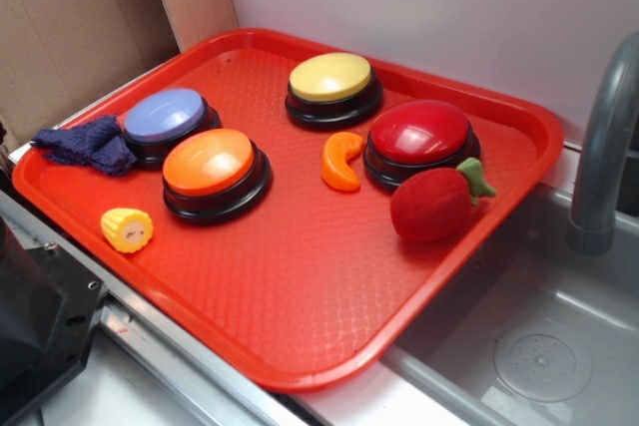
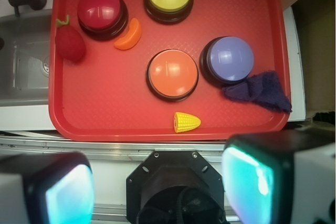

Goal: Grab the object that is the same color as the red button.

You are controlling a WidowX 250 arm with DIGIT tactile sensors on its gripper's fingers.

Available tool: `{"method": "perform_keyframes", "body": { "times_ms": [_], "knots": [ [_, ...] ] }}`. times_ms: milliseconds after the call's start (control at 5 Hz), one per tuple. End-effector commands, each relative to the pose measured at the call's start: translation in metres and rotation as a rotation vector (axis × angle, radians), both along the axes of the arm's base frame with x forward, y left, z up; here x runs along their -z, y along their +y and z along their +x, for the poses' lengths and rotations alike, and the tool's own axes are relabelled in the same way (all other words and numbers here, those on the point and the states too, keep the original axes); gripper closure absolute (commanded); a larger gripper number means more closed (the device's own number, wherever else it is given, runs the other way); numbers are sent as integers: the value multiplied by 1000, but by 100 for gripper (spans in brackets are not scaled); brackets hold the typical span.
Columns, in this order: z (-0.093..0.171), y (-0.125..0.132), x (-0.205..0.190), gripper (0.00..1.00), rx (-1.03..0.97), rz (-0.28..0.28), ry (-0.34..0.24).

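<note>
I see the pincer (image 2: pixel 157 192) released, jaws wide apart, hanging off the near edge of the red tray (image 2: pixel 105 119). The plush red fruit (image 2: pixel 70 43) lies across the tray, touching the red button (image 2: pixel 101 10), stem pointing away from the pincer.

Everything sits on the tray (image 1: pixel 300 346). From the exterior view: four buttons in two rows, one (image 1: pixel 330 88) far centre, the task's button (image 1: pixel 420 142) to its right, two more (image 1: pixel 165 124) (image 1: pixel 216 173) on the left. Plush fruit (image 1: pixel 433 203) touches the task's button on its near side. Crescent toy (image 1: pixel 341 161) just left of that button. Corn toy (image 1: pixel 127 228) near left edge. Cloth (image 1: pixel 85 145) against the leftmost button. Sink (image 1: pixel 539 346) right of tray. My gripper (image 2: pixel 157 187) hangs off the tray's near edge.
</note>
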State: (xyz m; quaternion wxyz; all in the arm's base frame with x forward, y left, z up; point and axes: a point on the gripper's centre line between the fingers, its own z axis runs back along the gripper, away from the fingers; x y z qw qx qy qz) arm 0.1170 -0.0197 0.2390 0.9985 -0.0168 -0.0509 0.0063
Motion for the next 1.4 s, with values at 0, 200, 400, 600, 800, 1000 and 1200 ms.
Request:
{"method": "perform_keyframes", "body": {
  "times_ms": [0,200,400,600,800,1000,1200],
  "knots": [
    [0,0,0,0,0,0,0],
    [17,-13,10,0,60,2,11],
    [34,-28,19,0,15,-28,-1],
    [60,-49,36,0,-20,-48,8],
    [83,-74,52,0,-13,-44,-13],
    [102,-92,71,0,-10,-55,2],
    [117,-106,95,0,-56,-104,8]
  ]
}}
